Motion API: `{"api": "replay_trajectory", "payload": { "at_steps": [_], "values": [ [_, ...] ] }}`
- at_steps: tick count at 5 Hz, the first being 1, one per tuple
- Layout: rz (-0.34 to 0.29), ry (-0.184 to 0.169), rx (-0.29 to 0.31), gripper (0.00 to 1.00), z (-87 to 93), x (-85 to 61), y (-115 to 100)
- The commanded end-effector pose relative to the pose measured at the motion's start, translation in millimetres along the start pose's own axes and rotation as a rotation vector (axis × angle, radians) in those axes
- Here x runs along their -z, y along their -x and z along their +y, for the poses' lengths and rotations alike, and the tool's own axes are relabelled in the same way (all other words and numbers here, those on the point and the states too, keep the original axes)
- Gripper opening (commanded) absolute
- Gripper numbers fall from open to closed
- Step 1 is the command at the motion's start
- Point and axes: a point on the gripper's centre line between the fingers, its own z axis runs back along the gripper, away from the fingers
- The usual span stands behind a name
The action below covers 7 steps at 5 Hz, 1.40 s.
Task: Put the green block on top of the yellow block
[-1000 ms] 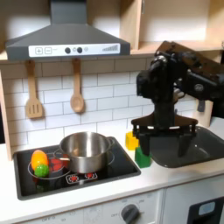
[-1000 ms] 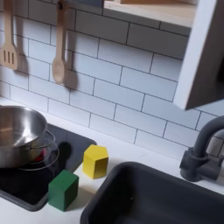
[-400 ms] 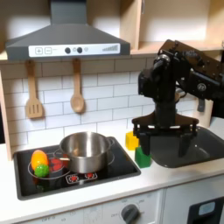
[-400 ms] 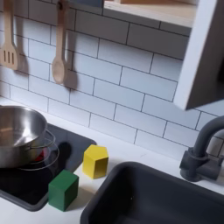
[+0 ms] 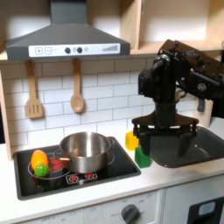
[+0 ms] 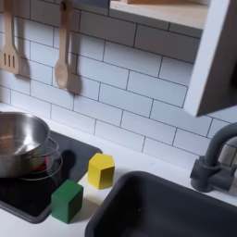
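In the first exterior view the black gripper (image 5: 163, 144) hangs spread wide, grasping nothing, over the dark sink (image 5: 199, 145). The small solid green cube block (image 5: 142, 157) sits just beside its finger on the first exterior view's left, with the small plain yellow pentagonal block (image 5: 131, 140) just behind that.

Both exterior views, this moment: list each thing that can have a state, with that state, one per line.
pincer: open, fingers spread wide, holding nothing, hanging over the sink's edge beside the blocks
green block: resting on the counter, not stacked, ungrasped
yellow block: resting on the counter, nothing on top, apart from the green block
steel pot: upright on the stove, no lid
wooden spoon: hanging on the wall
wooden spatula: hanging on the wall
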Motion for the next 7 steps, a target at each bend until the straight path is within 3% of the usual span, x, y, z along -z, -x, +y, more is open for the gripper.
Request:
{"api": "replay_trajectory", "payload": {
  "at_steps": [1, 3, 4, 6, 7],
  "values": [
    [0.001, -0.001, 0.000, 1.00, 0.1, 0.0, 0],
    [0.000, 0.000, 0.000, 1.00, 0.0, 0.0, 0],
    [0.005, -0.024, -0.076, 1.00, 7.3, 11.3, -6],
    [0.009, -0.002, -0.101, 1.00, 14.1, 39.2, -24],
    [0.005, 0.034, -0.081, 1.00, 20.7, 50.8, -32]
  ]
}}
